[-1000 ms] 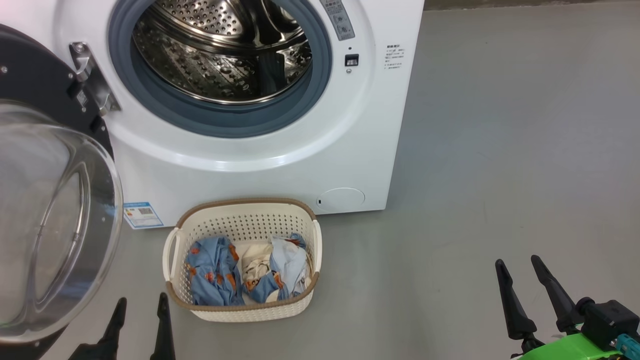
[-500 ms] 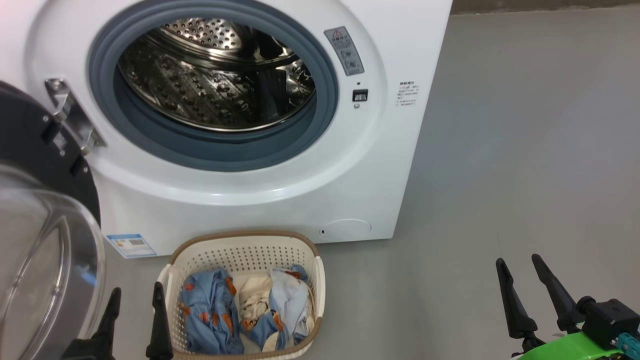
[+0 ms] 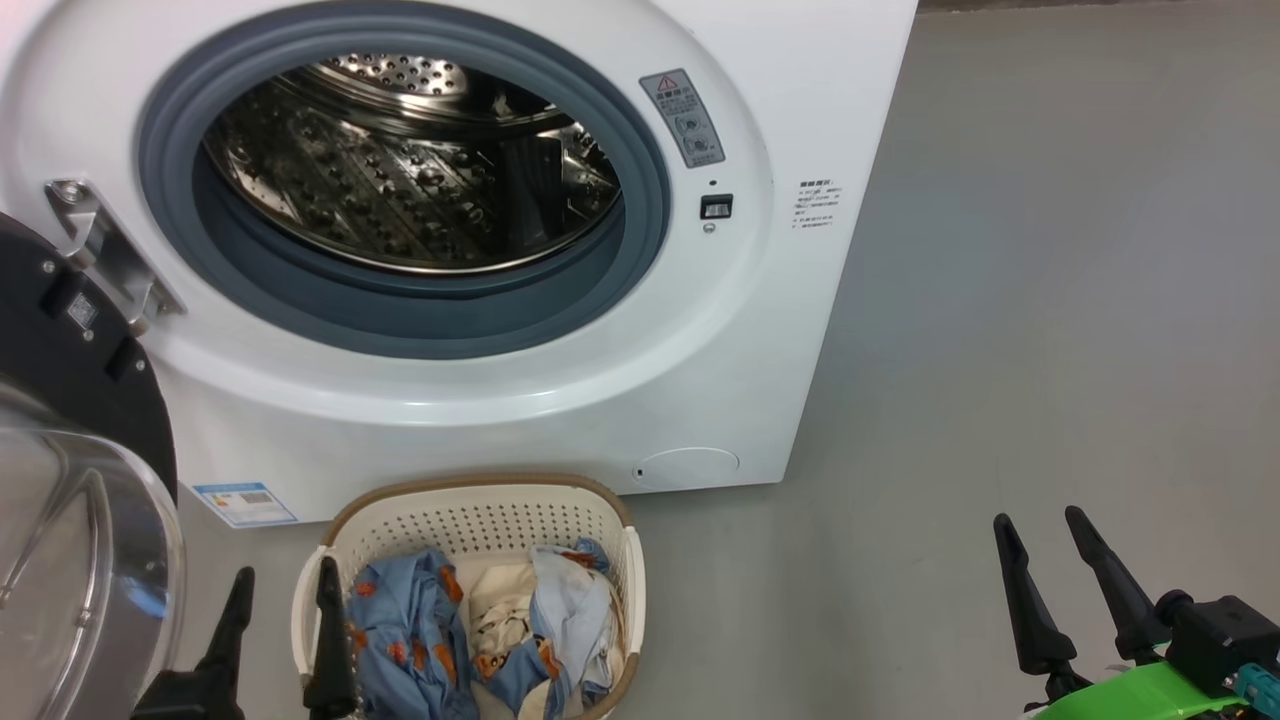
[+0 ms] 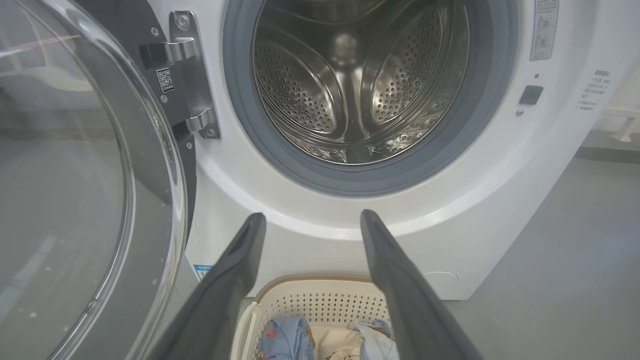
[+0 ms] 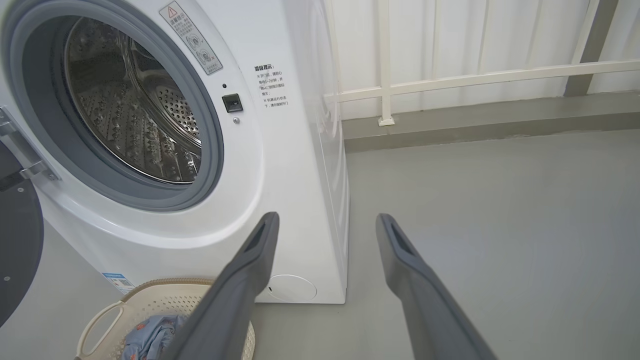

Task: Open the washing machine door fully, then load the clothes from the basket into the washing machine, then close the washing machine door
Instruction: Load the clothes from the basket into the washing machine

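A white washing machine (image 3: pixel 700 380) is shown with its door (image 3: pixel 60 370) swung wide at the left. The basket (image 3: pixel 480 485) is set on the floor just before it, with the clothes (image 3: pixel 420 640) heaped inside. The left gripper (image 3: pixel 284 572), at the basket's left rim, and the right gripper (image 3: pixel 1037 520), well apart, are spread and empty. The nearby door glass could be knocked if the left arm is swung. A red-triangle warning sticker (image 3: pixel 683 118), a blue label (image 3: pixel 245 503) and a QR tag (image 4: pixel 166 80) are seen; their print cannot be read.
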`<state>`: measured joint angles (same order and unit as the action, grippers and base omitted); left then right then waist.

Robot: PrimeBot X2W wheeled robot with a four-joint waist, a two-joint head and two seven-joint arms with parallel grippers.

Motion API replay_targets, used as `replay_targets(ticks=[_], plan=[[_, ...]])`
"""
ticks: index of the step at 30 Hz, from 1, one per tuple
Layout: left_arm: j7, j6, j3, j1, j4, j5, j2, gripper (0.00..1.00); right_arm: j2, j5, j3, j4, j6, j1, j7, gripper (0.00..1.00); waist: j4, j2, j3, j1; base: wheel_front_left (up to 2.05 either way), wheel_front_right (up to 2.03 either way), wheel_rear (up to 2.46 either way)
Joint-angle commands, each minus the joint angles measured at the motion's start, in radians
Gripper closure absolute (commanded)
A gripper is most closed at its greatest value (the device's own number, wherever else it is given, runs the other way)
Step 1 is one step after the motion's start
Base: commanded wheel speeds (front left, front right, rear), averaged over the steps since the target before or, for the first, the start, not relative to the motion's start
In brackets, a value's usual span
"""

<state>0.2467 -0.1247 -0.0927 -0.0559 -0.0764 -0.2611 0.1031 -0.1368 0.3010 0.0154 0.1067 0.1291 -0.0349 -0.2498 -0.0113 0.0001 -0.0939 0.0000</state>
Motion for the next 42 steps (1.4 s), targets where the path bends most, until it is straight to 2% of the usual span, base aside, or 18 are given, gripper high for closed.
replay_targets(ticks=[1,9,19,27,42], plan=[[0.01,0.006,0.028,0.043,0.016,0.0,0.008,0.0,-0.015,0.0,-0.017,-0.024,0.002,0.039,-0.012,0.0,0.002,-0.0001,-0.005,0.0,0.0,0.0,0.0],[0.011,0.019,0.001,0.081,-0.003,0.009,0.006,0.0,-0.012,0.001,-0.014,-0.028,0.002,0.052,-0.012,0.0,0.008,-0.0001,-0.051,0.0,0.0,0.0,0.0],[-0.006,0.049,-0.053,0.237,-0.07,0.03,0.01,0.0,-0.017,0.007,-0.017,-0.042,0.002,0.088,-0.012,0.0,0.022,-0.0001,-0.155,0.0,0.0,0.0,0.0],[-0.013,0.07,-0.065,0.407,-0.199,0.029,0.013,0.0,-0.028,0.008,-0.008,-0.076,0.002,0.126,-0.012,0.0,0.028,-0.0001,-0.287,0.0,0.0,0.0,0.0],[-0.031,0.059,-0.068,0.658,-0.512,0.036,0.022,0.0,-0.03,0.001,-0.027,-0.102,0.002,0.209,-0.012,0.0,0.048,-0.0001,-0.547,0.0,0.0,0.0,0.0]])
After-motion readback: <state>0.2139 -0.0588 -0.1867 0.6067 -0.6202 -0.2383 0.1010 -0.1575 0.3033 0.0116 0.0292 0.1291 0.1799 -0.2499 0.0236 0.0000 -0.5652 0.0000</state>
